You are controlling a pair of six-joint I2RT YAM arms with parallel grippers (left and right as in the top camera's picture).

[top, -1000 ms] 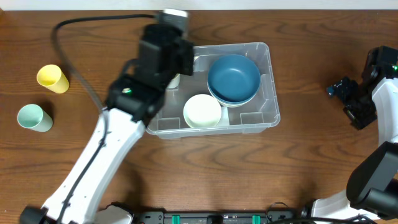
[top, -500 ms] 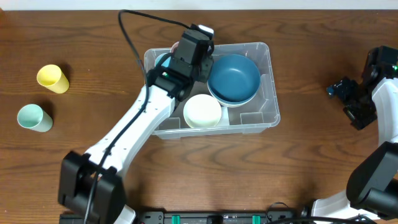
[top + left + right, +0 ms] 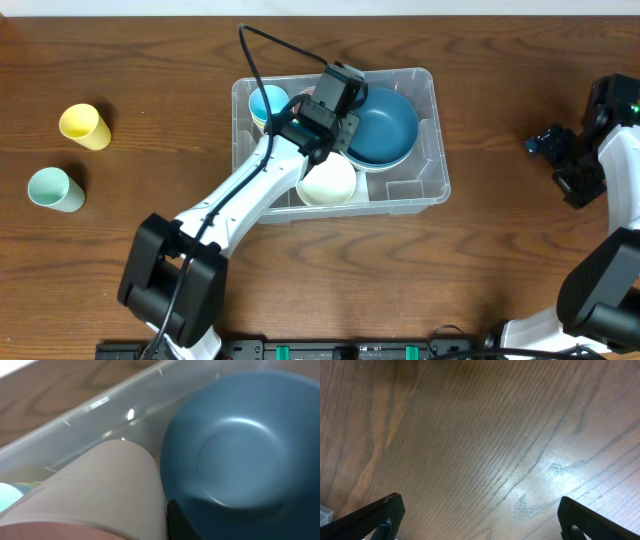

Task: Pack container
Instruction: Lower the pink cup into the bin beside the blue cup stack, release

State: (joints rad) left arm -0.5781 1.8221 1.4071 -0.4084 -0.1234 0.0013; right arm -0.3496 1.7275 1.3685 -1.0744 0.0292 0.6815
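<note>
Found the container (image 3: 412,190) at the upper middle of the frame, directly beneath the left tool (image 3: 338,95), with its long axis left to right. Judged the left arm far nearer, with the right tool (image 3: 548,145) well apart at the right edge, spread and empty. Saw that the left tool pinched the pale cup (image 3: 95,485) beside it. Noted clear walls, rounded corners, and inside a blue bowl (image 3: 380,120), a cream bowl (image 3: 328,182) and a light blue cup (image 3: 268,100).

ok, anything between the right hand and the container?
Nothing visible. Only bare table lies between the right hand and the container at its right wall. Inside, the blue bowl sits nearest that wall, and the left arm reaches in over the opposite half.
</note>
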